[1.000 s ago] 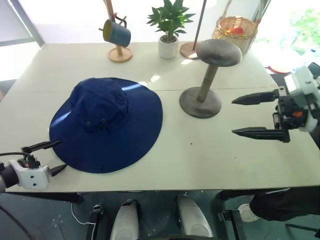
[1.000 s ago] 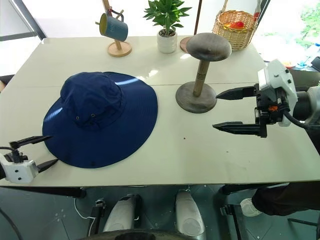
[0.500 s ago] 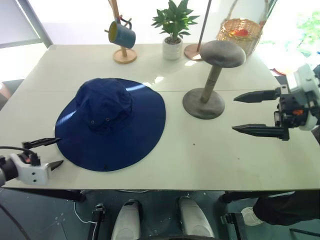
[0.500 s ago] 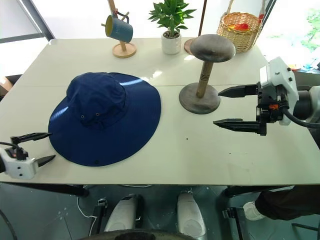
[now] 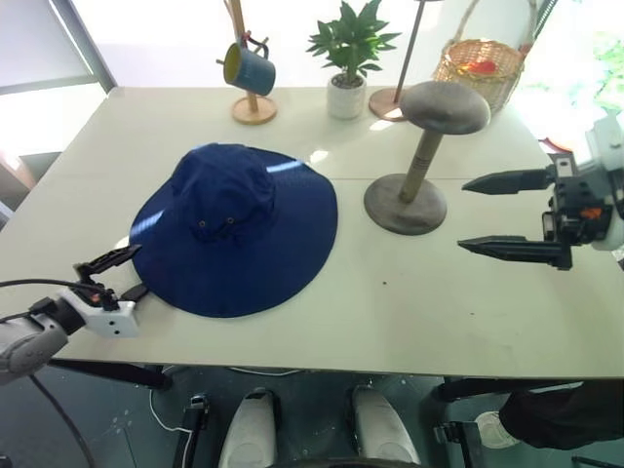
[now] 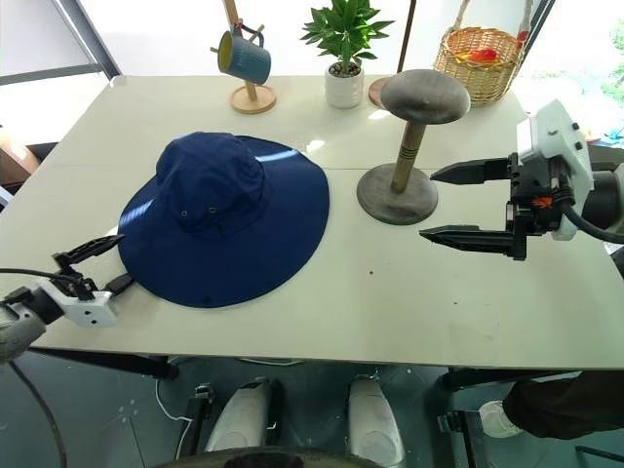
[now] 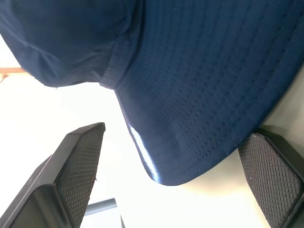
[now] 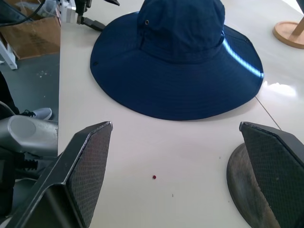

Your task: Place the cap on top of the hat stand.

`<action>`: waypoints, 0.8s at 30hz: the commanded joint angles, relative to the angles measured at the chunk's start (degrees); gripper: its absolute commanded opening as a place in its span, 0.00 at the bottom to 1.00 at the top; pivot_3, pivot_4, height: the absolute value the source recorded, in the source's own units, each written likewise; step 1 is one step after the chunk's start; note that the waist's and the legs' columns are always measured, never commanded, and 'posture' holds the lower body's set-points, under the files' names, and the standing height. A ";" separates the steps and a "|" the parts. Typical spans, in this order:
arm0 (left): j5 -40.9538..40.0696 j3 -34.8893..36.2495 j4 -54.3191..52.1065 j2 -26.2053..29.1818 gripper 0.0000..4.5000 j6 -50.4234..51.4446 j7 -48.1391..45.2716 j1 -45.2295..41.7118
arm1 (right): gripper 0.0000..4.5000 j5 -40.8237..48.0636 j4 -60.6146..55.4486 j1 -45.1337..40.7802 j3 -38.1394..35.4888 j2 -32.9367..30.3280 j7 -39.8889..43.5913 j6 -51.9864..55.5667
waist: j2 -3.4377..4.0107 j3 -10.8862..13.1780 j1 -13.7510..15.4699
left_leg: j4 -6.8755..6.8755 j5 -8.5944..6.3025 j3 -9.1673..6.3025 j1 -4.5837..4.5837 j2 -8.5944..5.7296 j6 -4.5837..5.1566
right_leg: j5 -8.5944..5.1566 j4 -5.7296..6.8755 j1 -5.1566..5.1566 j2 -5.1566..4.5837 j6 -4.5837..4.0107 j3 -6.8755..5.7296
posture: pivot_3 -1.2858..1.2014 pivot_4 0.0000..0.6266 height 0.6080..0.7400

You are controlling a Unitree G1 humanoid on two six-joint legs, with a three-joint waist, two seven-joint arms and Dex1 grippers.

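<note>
A wide cream-white table, crossed by a thin seam, is set before bright windows, with grey floor below its near edge. On the table, at about 9 o'clock from its middle, the large navy blue fabric sun hat, the cap, is laid crown up with its floppy round brim spread flat. At about 2 o'clock from the cap, well apart from it, the grey-brown mushroom-shaped hat stand is stood upright on its round base, its domed top bare. Along the far edge a wooden mug tree carrying a blue mug, a small green plant in a white pot and a woven wicker basket with something red inside are lined up. A cardboard box is seen on the floor beside the table.

The left gripper is held at the cap's 8 o'clock, its two black fingers spread wide on either side of the brim's edge and gripping nothing. The right gripper is held above the table at the stand's 3 o'clock, near its base, jaws likewise wide apart and empty, pointed toward the cap.
</note>
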 commanded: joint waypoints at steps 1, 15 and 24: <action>-0.55 -3.04 -1.95 -2.23 1.00 0.79 0.87 -3.71 | 0.98 1.03 -1.70 -0.76 -1.74 -0.17 -0.85 -0.18 | -0.01 0.00 0.04 | 0.00 0.00 0.00 -0.01 -0.01 0.00 | 0.00 0.00 0.00 0.00 0.01 0.00 | 0.52 0.24 1.00; 1.67 -13.79 3.20 -8.54 1.00 3.59 1.81 -20.23 | 0.98 1.72 -2.94 0.52 -2.01 0.86 -3.04 -0.29 | -0.21 0.03 -0.58 | -0.04 0.00 0.00 -0.06 0.00 0.00 | 0.12 -0.10 -0.03 0.04 0.27 0.00 | 0.52 0.24 1.00; 4.67 -21.36 8.50 -13.23 1.00 4.31 4.01 -28.32 | 0.98 1.85 -3.82 2.10 -3.75 0.80 -4.21 -0.04 | -0.38 0.05 -0.28 | 0.00 0.00 -0.01 -0.12 -0.01 0.01 | 0.17 -0.17 -0.03 0.05 0.36 0.00 | 0.52 0.24 1.00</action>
